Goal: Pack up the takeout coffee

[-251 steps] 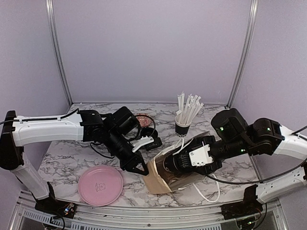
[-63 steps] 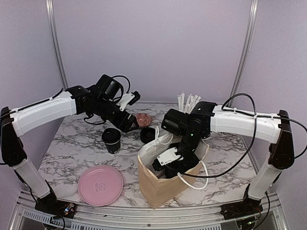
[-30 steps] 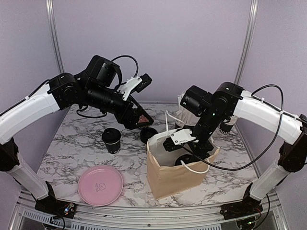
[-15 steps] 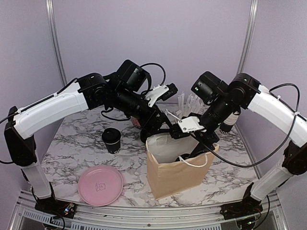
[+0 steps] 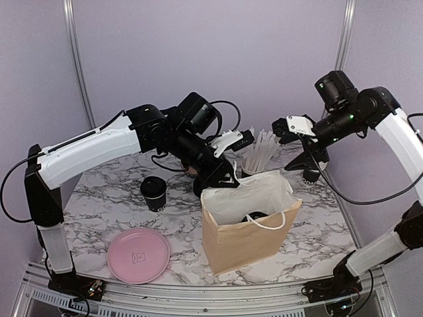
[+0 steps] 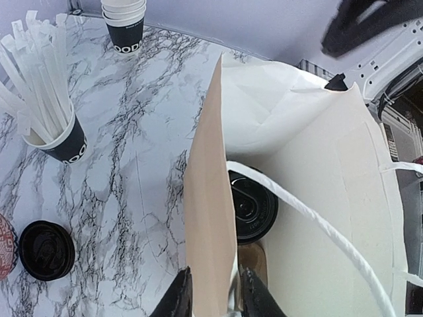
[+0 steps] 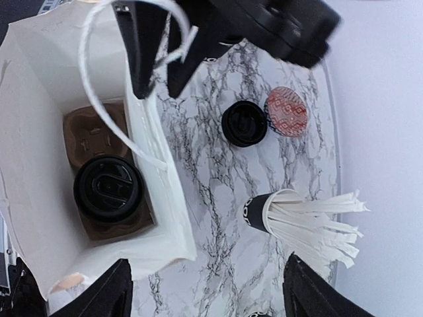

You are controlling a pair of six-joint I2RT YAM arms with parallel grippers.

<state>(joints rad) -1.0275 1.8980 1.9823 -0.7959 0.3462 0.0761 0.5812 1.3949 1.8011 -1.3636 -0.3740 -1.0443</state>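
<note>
One takeout coffee (image 7: 108,187), black with its lid on, sits in a brown pulp carrier (image 7: 84,140) at the bottom of the upright paper bag (image 5: 241,238); it also shows in the left wrist view (image 6: 253,206). Another lidded coffee (image 5: 153,193) stands on the marble table, left of the bag. My left gripper (image 5: 222,179) is at the bag's back left rim, its fingers (image 6: 178,300) closing on either side of the bag wall (image 6: 210,218). My right gripper (image 5: 295,144) hangs open and empty, high above the table and right of the bag.
A black cup of white straws (image 5: 254,162) stands behind the bag, with stacked cups (image 5: 309,177) at the back right. A loose black lid (image 7: 244,123) and a red patterned disc (image 7: 285,111) lie left of the straws. A pink plate (image 5: 139,246) lies front left.
My right gripper has lifted out of the bag and swung up to the right. My left gripper has come to the bag's rim and is closing on the wall.
</note>
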